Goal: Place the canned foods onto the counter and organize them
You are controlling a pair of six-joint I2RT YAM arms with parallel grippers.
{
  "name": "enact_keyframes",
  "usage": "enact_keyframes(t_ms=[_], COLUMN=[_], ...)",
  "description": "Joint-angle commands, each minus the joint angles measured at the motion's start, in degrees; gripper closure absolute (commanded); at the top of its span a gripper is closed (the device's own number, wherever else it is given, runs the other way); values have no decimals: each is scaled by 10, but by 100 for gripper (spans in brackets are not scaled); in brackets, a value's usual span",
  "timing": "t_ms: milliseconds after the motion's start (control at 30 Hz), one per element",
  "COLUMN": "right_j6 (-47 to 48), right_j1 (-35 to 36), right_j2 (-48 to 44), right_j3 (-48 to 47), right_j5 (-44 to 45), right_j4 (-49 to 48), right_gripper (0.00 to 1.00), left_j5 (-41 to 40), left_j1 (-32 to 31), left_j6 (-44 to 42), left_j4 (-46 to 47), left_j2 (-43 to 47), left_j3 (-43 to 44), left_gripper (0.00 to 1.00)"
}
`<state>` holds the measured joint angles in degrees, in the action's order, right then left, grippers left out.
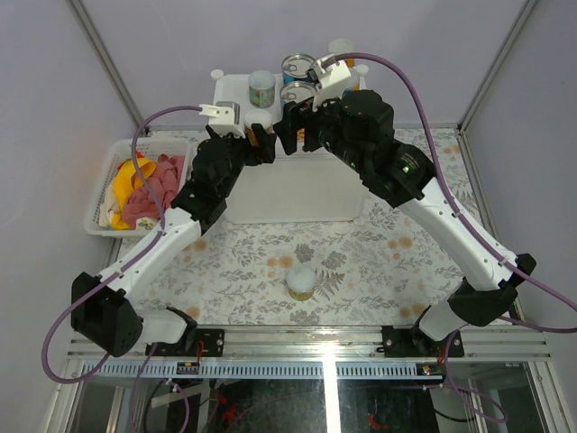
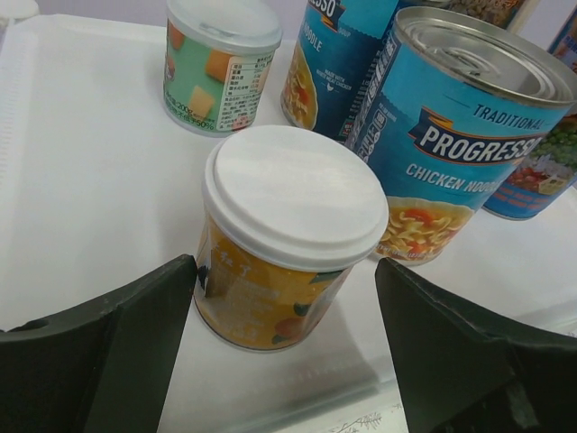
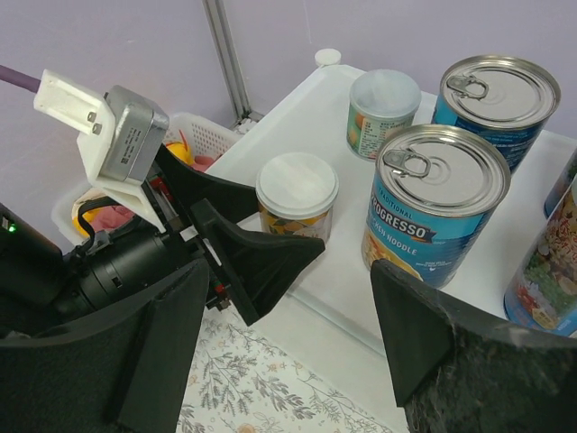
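Observation:
The counter (image 1: 297,194) is a big white box at the back middle. On its far part stand two blue Progresso cans (image 1: 297,68) (image 1: 297,93), a green-labelled jar (image 1: 262,87) and a white-lidded yellow jar (image 1: 257,119). My left gripper (image 2: 284,271) is open, its fingers either side of the yellow jar (image 2: 288,234), which stands on the counter (image 2: 81,180). My right gripper (image 3: 288,298) is open and empty, just in front of the nearer Progresso can (image 3: 437,203) and over the counter's edge. Another yellow jar (image 1: 301,281) stands on the table.
A white mesh basket (image 1: 104,185) with a yellow cloth and a pink cloth sits left of the counter. More labelled cans stand at the counter's far right (image 3: 550,262). The two grippers are close together, the left one (image 3: 243,244) between the right one's fingers in the right wrist view.

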<state>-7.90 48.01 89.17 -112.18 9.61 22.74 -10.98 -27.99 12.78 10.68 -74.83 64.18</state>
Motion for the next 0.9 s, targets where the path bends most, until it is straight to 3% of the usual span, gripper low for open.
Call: enact_keyframes(t_ms=[0, 167, 867], right_j6=[16, 23, 25], right_j1=[3, 2, 1], right_j2=[-19, -19, -46], right_j3=[-4, -3, 34], right_j5=[13, 22, 43], right_j4=[-33, -35, -50], right_gripper=[21, 21, 21], left_j5=[-16, -18, -52], left_j1=[-1, -1, 17], left_j6=[-24, -37, -42], left_j4=[27, 31, 26], left_j2=[-16, -29, -79], left_j3=[26, 35, 78], left_gripper=[20, 28, 30])
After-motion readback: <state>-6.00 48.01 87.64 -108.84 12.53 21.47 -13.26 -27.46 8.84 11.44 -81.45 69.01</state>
